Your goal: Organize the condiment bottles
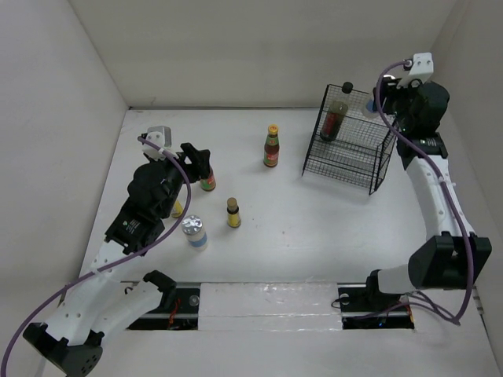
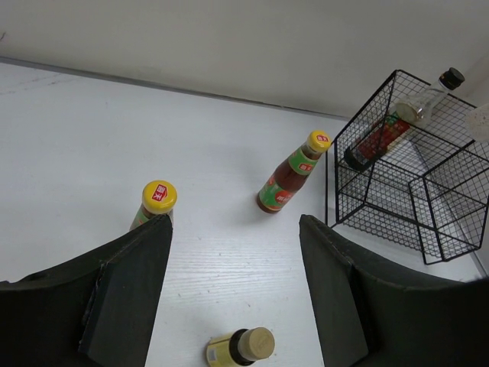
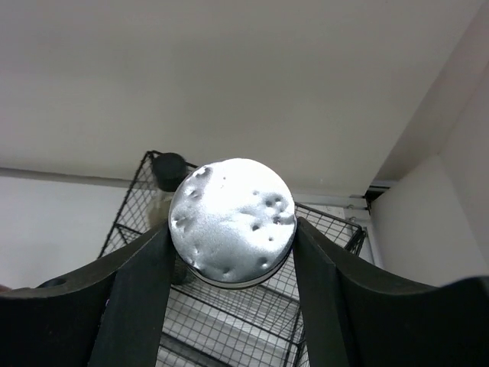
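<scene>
My left gripper [image 1: 200,159] [image 2: 233,223] is open and empty, above the table. One red-sauce bottle with a yellow cap [image 1: 207,181] [image 2: 158,198] stands just past its left finger. A second red-sauce bottle [image 1: 272,148] [image 2: 293,173] stands mid-table. A tiny yellow-labelled bottle [image 1: 233,213] [image 2: 240,348] stands near it; another [image 1: 178,209] is half hidden by my left arm. A silver-lidded shaker [image 1: 193,232] stands at the front left. My right gripper [image 1: 375,106] [image 3: 232,229] is shut on a second shaker [image 3: 232,220] above the black wire rack [image 1: 351,149] [image 3: 328,306]. The dark-sauce bottle [image 1: 336,118] [image 2: 384,136] leans inside the rack.
White walls close in the table at the back and both sides. The rack stands at the back right, close to the right wall. The arm bases and a rail run along the near edge [image 1: 267,302].
</scene>
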